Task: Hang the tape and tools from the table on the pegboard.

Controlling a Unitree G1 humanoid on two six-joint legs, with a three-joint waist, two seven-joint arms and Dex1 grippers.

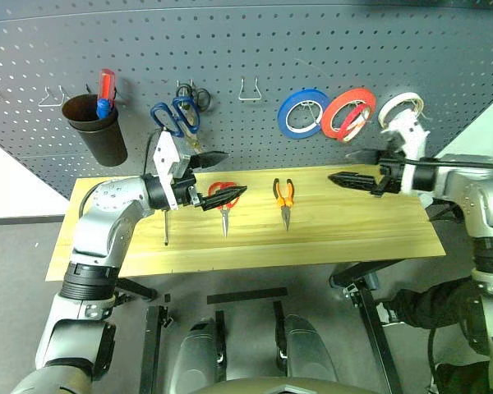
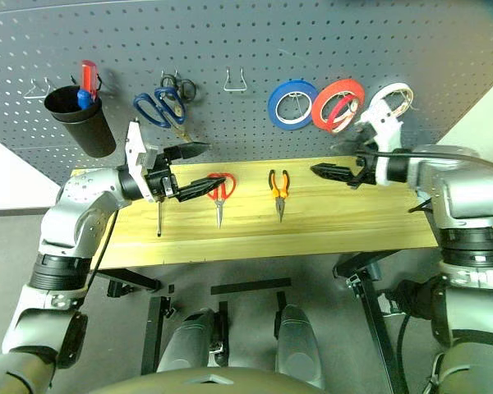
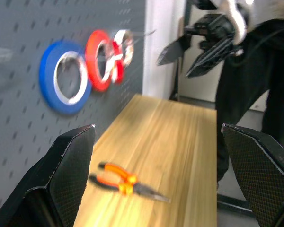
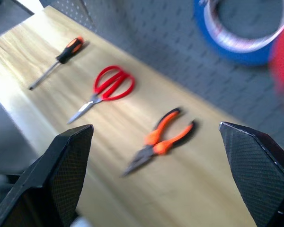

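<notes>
Up on the pegboard (image 1: 329, 49), a dark cup (image 1: 97, 127) holds a screwdriver (image 1: 106, 90) — both pincers (image 1: 216, 176) (image 1: 355, 168) gape empty.

Nothing readable is showing anywhere: no words, brands, numbers or signs are appearing on the pegboard (image 1: 255, 49), the tape (image 1: 347, 112) or the tools (their handles are looking plain).
</notes>
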